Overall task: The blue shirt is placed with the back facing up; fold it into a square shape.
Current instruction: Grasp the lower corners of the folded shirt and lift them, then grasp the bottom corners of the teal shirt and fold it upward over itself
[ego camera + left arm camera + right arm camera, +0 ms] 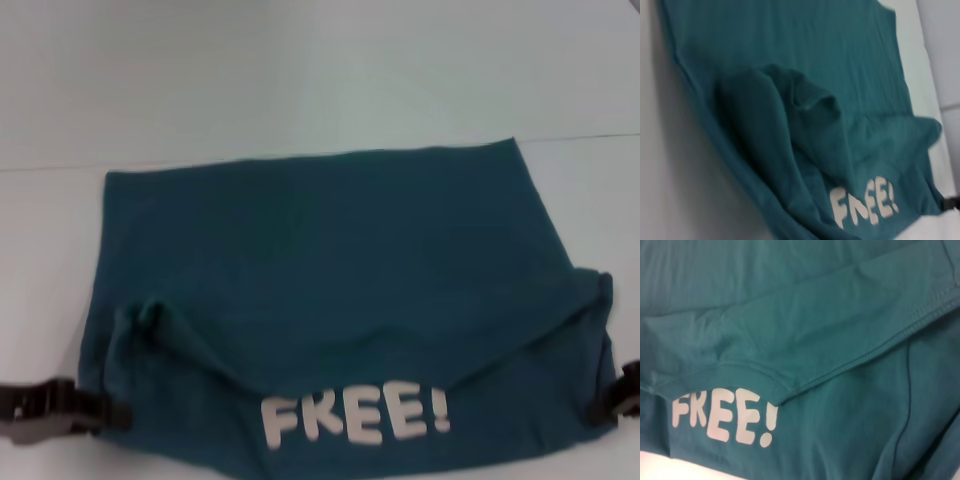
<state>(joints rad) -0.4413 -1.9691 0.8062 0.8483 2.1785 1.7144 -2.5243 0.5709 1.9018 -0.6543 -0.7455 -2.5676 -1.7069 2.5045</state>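
The blue shirt lies spread on the white table. Its far part is flat. A layer is folded over the near part, and that layer's hemmed edge sags in the middle. Just in front of the sagging edge, white letters reading "FREE!" show near the table's front. The same letters appear in the left wrist view and the right wrist view. My left gripper sits at the shirt's near left side, touching its edge. My right gripper is at the near right side, against the fabric.
Bare white table surrounds the shirt on the far side and on both flanks. A thin line crosses the surface behind the shirt. A strip of table shows at the front edge.
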